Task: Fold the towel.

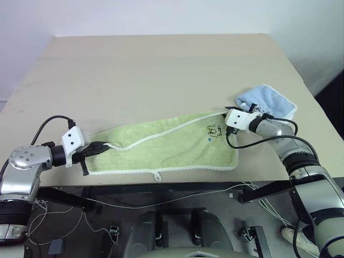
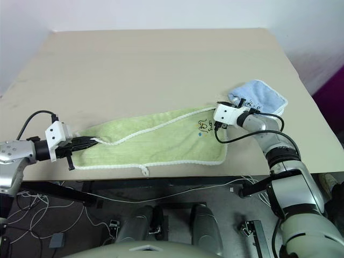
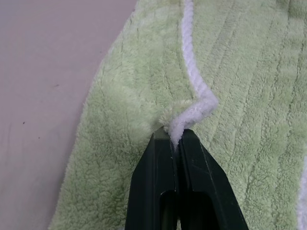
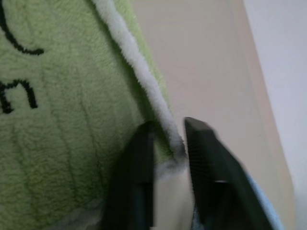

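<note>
The towel lies spread along the near edge of the bench. The left gripper has its jaws clamped on the white edging at one end. The right gripper has its jaws around the edging at the other end, beside the blue cloth.

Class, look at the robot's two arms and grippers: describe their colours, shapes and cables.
Both arms are silver-grey metal with black joint bands. Each wrist carries a white boxy block with small dark dots, and a black cable loops from it. The left gripper and right gripper each have two slim black fingers that taper toward the tips.
</note>
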